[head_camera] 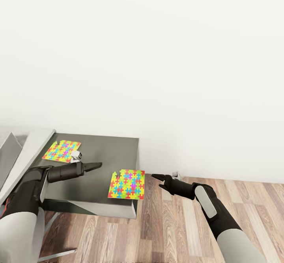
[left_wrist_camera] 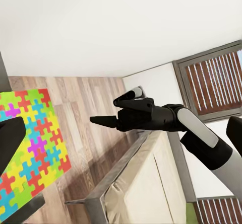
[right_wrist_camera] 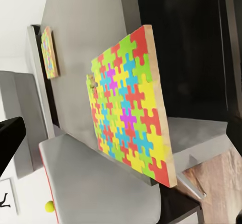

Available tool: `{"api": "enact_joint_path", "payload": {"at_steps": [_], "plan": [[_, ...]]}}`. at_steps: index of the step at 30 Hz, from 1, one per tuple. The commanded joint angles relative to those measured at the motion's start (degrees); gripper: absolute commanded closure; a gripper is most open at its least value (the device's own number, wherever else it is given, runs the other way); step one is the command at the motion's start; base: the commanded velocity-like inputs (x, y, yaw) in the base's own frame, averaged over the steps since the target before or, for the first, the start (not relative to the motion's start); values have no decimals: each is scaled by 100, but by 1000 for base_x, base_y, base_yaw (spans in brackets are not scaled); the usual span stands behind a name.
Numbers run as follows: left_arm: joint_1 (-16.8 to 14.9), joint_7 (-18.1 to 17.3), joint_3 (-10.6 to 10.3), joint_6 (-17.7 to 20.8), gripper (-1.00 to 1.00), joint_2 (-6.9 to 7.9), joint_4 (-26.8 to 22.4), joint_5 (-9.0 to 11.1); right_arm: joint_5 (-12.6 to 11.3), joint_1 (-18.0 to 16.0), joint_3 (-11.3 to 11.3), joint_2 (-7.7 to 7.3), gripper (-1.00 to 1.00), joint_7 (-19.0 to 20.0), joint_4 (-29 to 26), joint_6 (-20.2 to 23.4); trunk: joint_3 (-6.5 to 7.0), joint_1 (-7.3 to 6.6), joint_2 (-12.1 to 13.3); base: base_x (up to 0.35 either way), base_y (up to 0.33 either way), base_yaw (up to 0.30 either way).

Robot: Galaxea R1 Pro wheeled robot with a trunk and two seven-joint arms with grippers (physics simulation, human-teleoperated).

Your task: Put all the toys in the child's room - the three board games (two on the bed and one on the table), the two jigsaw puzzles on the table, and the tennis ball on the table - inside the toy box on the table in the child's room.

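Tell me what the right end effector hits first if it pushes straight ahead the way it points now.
Probably the nearer jigsaw puzzle: the right end effector points at its edge overhanging the table corner. Its height relative to the puzzle is unclear, so it might pass just above.

A jigsaw puzzle (right_wrist_camera: 131, 108) lies on the dark desk (right_wrist_camera: 191, 48), overhanging its edge; a second puzzle (right_wrist_camera: 49, 52) sits farther back, and a tennis ball (right_wrist_camera: 49, 206) shows beyond.

White wall (head_camera: 157, 58) — wood-plank floor (head_camera: 169, 231)
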Motion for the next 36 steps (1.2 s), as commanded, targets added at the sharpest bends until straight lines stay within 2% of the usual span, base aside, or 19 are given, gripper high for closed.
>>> {"api": "enact_joint_path", "payload": {"at_steps": [1,36], "plan": [[-5,-51,9,59,-100,-5,-5,-60,-1,-4,4,-6,-100,14,1,19,-18,3,-10,0,87,0],[-4,-51,7,36,-100,-10,-6,-60,-1,-4,4,-12,-100,23,28,10,-342,3,-10,20,41,0]]}}
